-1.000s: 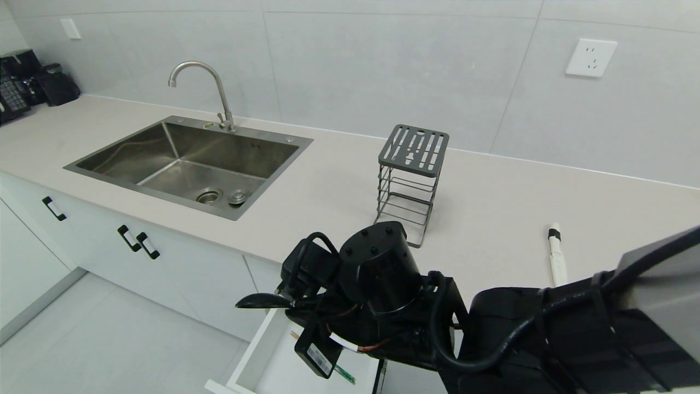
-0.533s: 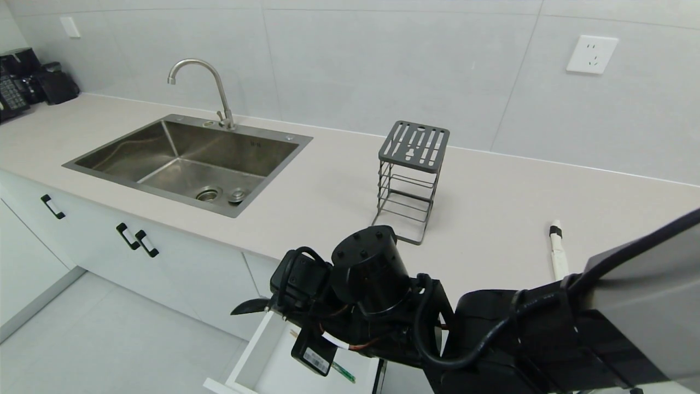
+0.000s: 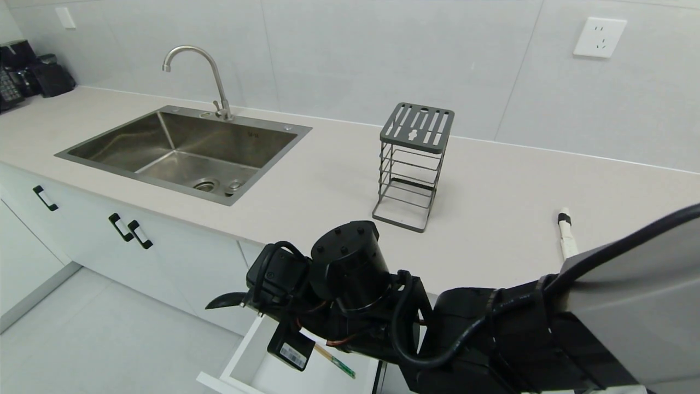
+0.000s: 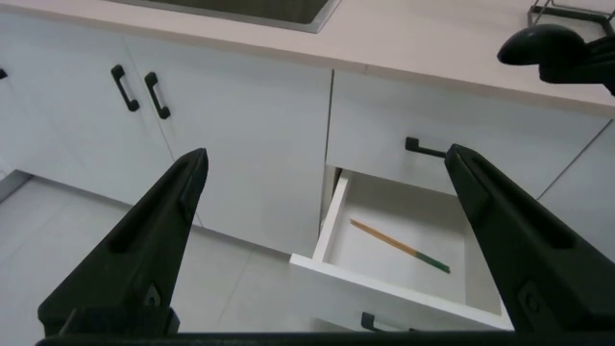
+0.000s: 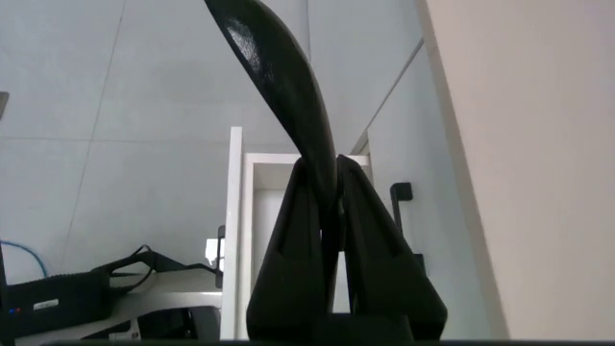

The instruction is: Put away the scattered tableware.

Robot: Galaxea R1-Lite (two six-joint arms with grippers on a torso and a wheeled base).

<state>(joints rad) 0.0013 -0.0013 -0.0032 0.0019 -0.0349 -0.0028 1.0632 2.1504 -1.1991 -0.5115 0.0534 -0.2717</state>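
Above one open drawer [image 4: 332, 223] holding one chopstick [image 4: 399, 247], right pincer [image 5: 332, 179] clamps one black spoon [image 5: 279, 77]; left pincer [image 4: 325, 163] gapes.

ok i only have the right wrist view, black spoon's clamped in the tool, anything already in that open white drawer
observer: Yes, the left wrist view shows one thin wooden chopstick with a green tip lying in the open white drawer.
operator: and the left tool
observer: The left tool is open and holds nothing, hanging in front of the cabinets and facing the drawer.
operator: anything left on the counter
observer: A white handle with a black band lies on the pale countertop, right of the grey wire rack; the arm hides its near end.
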